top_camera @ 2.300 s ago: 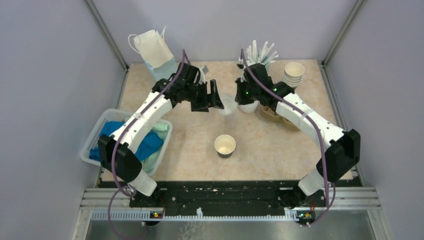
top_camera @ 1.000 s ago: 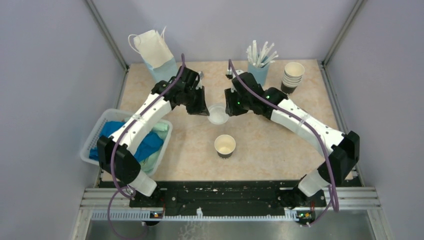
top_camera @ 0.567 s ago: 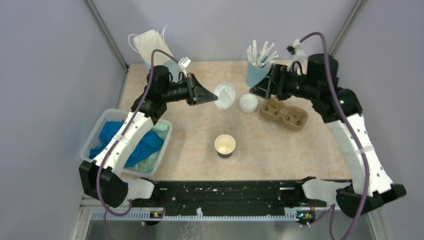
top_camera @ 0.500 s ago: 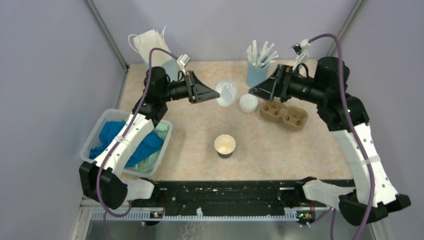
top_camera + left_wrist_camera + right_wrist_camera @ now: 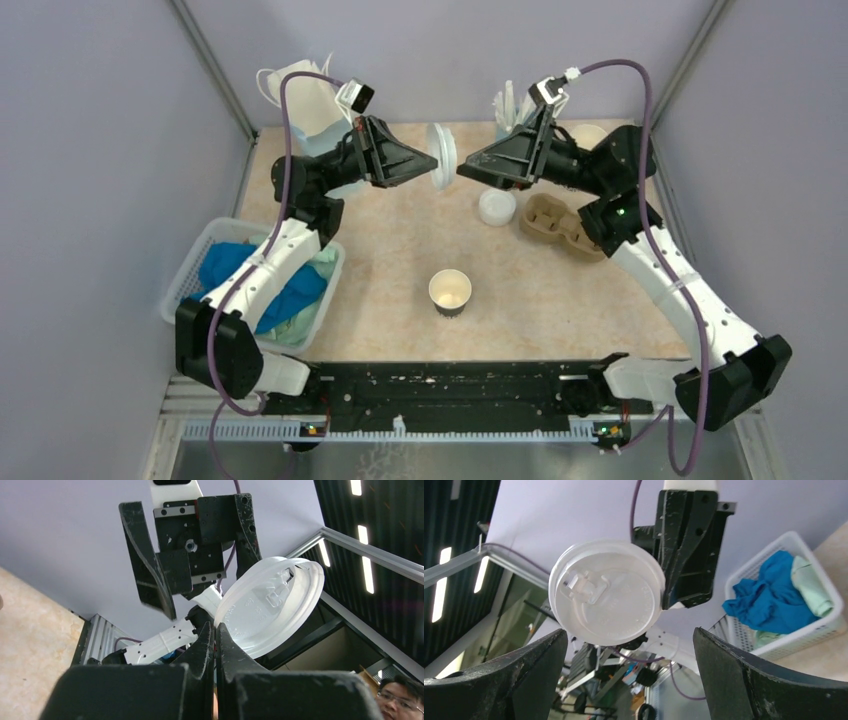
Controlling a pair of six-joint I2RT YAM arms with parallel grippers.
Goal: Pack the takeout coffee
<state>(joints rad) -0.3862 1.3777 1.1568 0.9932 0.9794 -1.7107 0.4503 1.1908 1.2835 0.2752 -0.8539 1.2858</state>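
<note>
the takeout coffee cup (image 5: 450, 292) stands upright and open-topped near the middle of the worktop (image 5: 560, 290), well apart from both arms. above the far half, the left fingers (image 5: 197, 652) are pinched together on the rim of a white dome lid (image 5: 441, 152), held on edge in the air. the right fingers (image 5: 524, 680) face it, spread wide with nothing between them.

White basket (image 5: 188, 264) sat at left edge of table (image 5: 540, 300), blue cloth (image 5: 232, 266) and pale green cloth (image 5: 809, 582) inside. Loose white lid (image 5: 497, 205) lay flat just beside brown cardboard cup carrier (image 5: 556, 224)
</note>
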